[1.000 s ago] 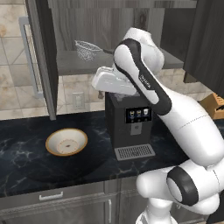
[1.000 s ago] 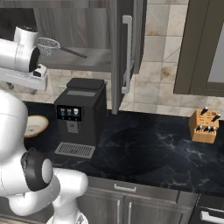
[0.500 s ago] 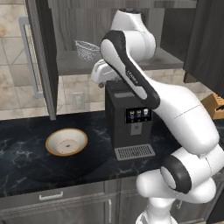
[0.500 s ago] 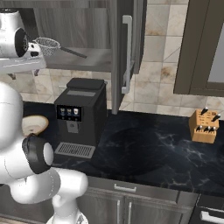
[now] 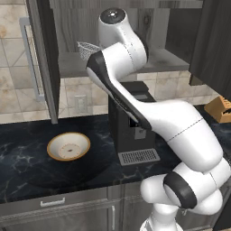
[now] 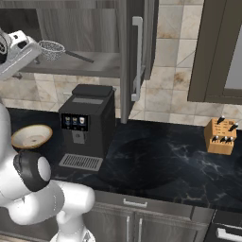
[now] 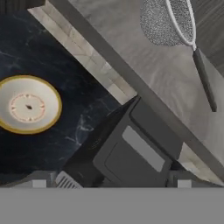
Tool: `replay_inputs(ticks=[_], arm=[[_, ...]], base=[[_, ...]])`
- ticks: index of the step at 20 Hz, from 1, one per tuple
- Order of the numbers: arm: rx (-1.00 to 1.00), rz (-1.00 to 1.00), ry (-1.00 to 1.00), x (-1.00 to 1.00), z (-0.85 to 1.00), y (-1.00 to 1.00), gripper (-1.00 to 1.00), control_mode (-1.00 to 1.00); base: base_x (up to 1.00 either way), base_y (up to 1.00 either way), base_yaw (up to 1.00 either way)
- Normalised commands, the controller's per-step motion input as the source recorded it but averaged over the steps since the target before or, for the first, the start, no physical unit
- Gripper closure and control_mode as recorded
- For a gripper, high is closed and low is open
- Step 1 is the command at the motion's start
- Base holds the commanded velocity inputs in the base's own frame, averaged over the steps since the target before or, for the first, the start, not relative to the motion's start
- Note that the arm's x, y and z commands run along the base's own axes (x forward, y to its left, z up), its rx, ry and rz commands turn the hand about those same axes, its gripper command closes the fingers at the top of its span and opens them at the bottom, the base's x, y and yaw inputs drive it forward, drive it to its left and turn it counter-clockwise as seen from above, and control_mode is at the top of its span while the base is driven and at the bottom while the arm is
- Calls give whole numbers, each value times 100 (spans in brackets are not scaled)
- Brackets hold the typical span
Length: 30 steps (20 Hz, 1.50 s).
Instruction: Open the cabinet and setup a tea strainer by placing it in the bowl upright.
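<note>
Arm swung higher toward cabinet (image 6: 94,42) shelf, tea strainer (image 5: 87,48) half hidden behind it, tool spread, tips barely visible.

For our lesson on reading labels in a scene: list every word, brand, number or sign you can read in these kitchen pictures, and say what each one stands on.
No readable text.
Coffee machine: its front panel carries small lit icons, too small and blurred to read.
Bowl: a faint speckled mark in the centre, not lettering.
Knife block, tea strainer, cabinet door: no markings.
</note>
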Motion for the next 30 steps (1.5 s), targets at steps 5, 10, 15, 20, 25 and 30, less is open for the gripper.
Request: replay_inputs(ticks=[5, 10, 15, 20, 25, 30], arm=[[27, 0, -40, 28, 71, -6, -100, -100], [21, 1, -7, 7, 31, 0, -100, -100], [0, 0, 0, 0, -1, 0, -100, -100], [-1, 0, 0, 22, -7, 0, -100, -100], [0, 0, 6, 51, -3, 0, -100, -100], [0, 2, 4, 44, 0, 12, -100, -100]], base=[[0, 0, 0], [0, 0, 0], [0, 0, 0], [0, 0, 0], [0, 0, 0], [0, 0, 0]])
